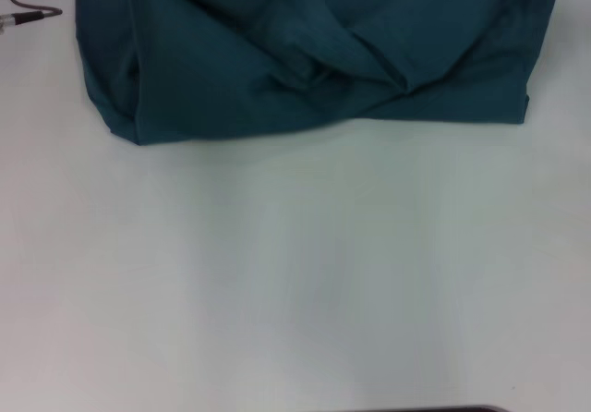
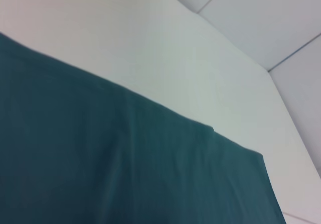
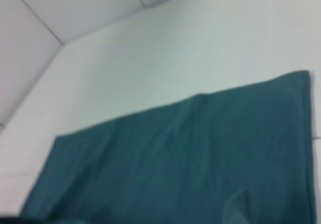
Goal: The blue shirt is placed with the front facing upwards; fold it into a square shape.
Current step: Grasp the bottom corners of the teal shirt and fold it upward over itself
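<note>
White table (image 1: pixel 295 273) fills most of our head view, bare and pale. Up in the top left corner we catch a sliver of dark hardware and a thin cable (image 1: pixel 32 15), probably the left arm, but we cannot tell how its fingers stand; the right gripper we don't see at all. From there we move out to the blue shirt (image 1: pixel 314 52), bunched in folds along the top edge, plain fabric showing.
</note>
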Robot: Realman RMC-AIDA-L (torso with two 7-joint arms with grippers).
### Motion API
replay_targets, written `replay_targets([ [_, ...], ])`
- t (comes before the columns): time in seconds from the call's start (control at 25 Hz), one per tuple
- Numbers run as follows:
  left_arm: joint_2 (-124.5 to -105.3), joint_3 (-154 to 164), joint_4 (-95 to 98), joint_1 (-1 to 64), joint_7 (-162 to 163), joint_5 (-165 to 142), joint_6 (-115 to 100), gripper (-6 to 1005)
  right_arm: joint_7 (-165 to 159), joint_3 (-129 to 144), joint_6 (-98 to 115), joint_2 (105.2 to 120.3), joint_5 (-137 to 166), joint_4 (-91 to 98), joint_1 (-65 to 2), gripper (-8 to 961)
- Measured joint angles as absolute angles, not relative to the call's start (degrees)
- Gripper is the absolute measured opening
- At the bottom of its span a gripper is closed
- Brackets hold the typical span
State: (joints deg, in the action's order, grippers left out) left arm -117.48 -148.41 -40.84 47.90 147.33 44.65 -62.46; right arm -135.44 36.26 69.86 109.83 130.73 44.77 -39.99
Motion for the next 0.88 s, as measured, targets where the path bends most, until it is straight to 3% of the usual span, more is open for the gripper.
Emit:
replay_targets([
  [0.64,-117.22,-142.66,-44.54,49.61,153.05,44.25,-55.47,35,-134.37,44.42,55.97,110.32,135.89,45.31,-43.96,21],
  [0.88,-117.18,-140.87,-43.49,49.62,153.75,44.2,-53.96,35,-129.79,47.11,52.56,111.22,136.05,42.66,-46.65,22],
])
